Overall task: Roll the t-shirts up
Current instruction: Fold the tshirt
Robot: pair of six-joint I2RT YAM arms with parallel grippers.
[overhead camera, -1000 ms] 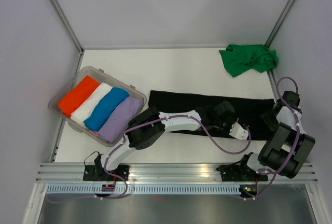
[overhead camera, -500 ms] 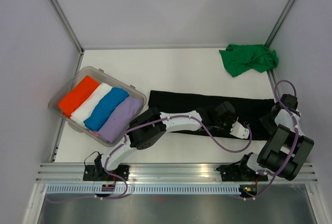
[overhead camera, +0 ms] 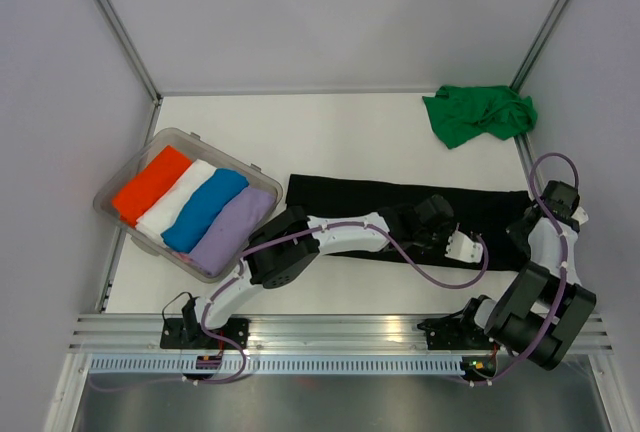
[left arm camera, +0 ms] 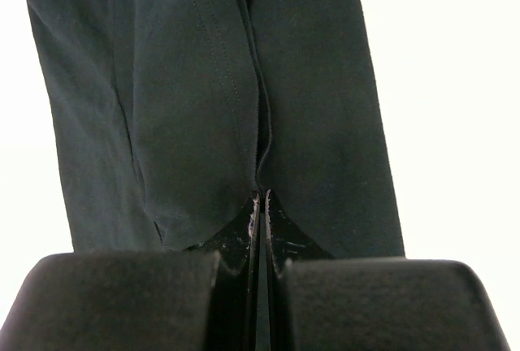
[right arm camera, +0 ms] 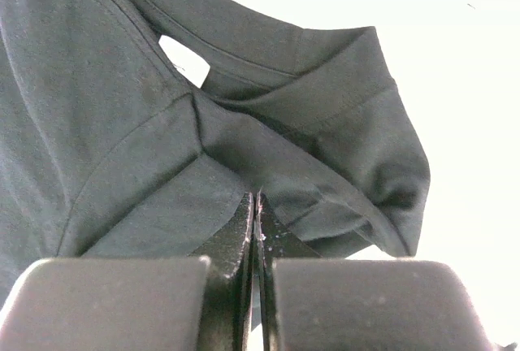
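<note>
The black t-shirt lies folded into a long strip across the middle of the table. My left gripper is down on its right half, jaws shut and pinching a crease of the black fabric. At the strip's right end my right gripper is shut on a fold of the same shirt beside the collar opening. In both wrist views the left gripper and the right gripper have their tips buried in the cloth. The green t-shirt sits crumpled at the back right corner.
A clear plastic bin at the left holds rolled shirts in orange, white, blue and lavender. Grey walls and metal posts close off the back and sides. A metal rail runs along the near edge by the arm bases.
Both grippers went from open to shut on the black t-shirt, the left one first, the right one just now. The right arm shifted slightly; the shirt has not moved.
</note>
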